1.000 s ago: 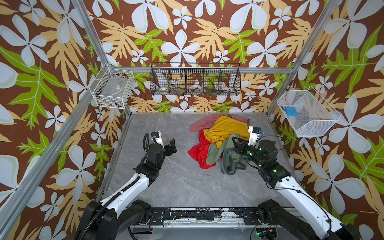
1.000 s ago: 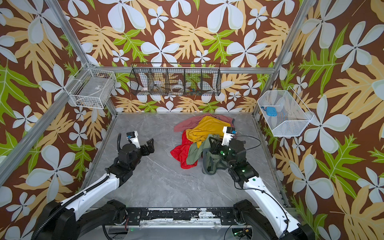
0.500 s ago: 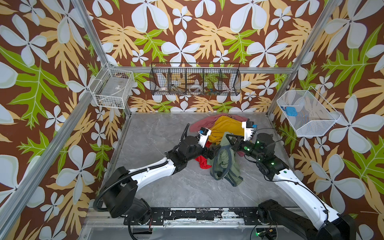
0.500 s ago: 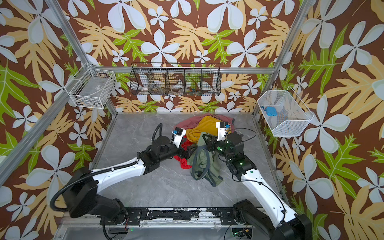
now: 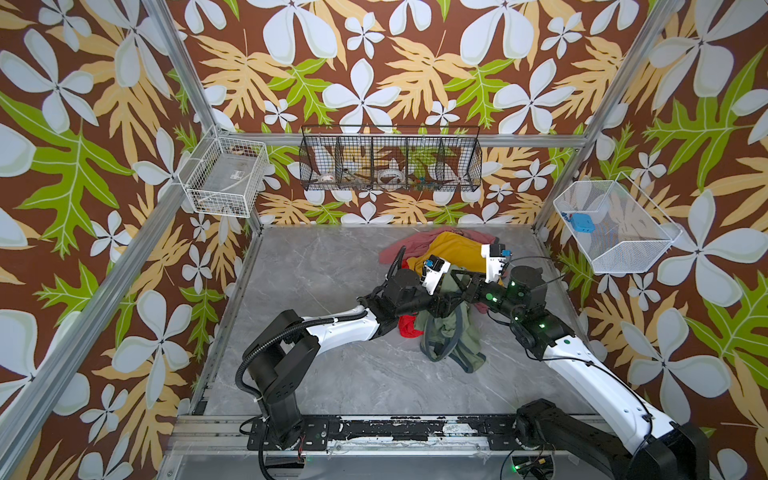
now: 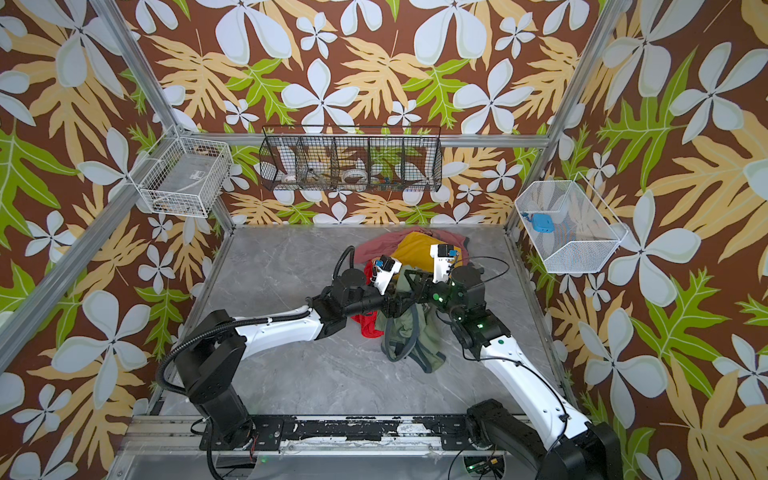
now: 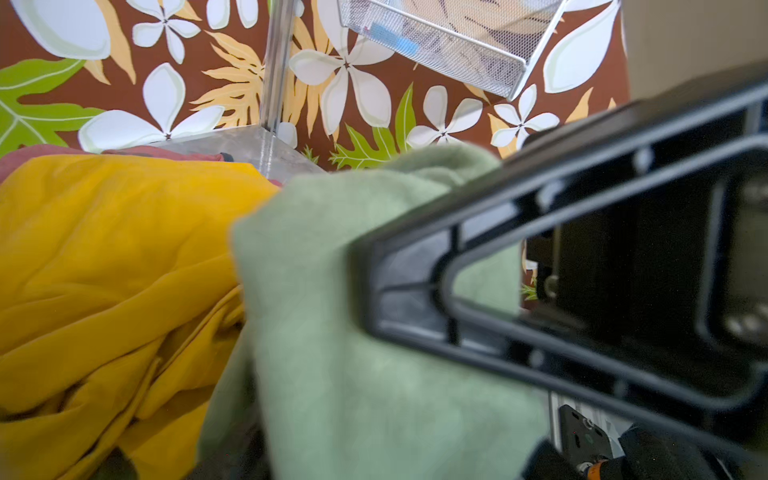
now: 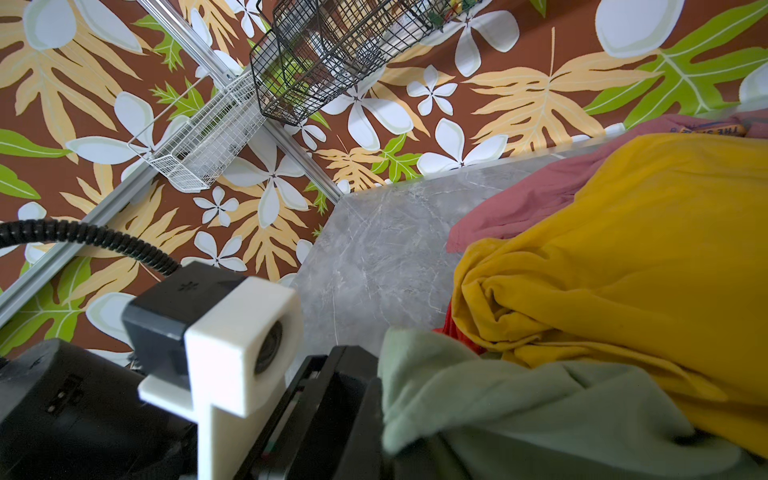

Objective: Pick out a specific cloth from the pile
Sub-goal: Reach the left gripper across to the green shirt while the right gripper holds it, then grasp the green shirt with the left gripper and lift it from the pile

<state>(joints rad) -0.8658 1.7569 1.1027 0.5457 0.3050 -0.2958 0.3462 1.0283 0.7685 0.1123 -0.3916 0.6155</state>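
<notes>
The cloth [image 5: 451, 336] [image 6: 409, 336], olive green with grey-blue trim, hangs in front of the pile, its lower end on the table. My right gripper [image 5: 463, 286] [image 6: 415, 282] is shut on its top edge. My left gripper [image 5: 446, 305] [image 6: 401, 301] meets it there from the left. Green fabric [image 7: 374, 374] fills the space at its jaws. The right gripper's black finger [image 7: 415, 266] presses into the cloth. The pile [image 5: 457, 253] of mustard, pink and red cloths lies just behind. The right wrist view shows the cloth [image 8: 519, 407] against the left gripper's body [image 8: 332, 407].
A black wire basket [image 5: 390, 166] hangs on the back wall. A white wire basket [image 5: 224, 183] is mounted at the left. A white mesh basket [image 5: 615, 228] holding a blue object [image 5: 582, 222] is at the right. Grey marble table [image 5: 332, 270] stretches left of the pile.
My left arm swung from the table's left side across to the cloth and its jaws narrowed. My right gripper kept holding the green cloth up.
</notes>
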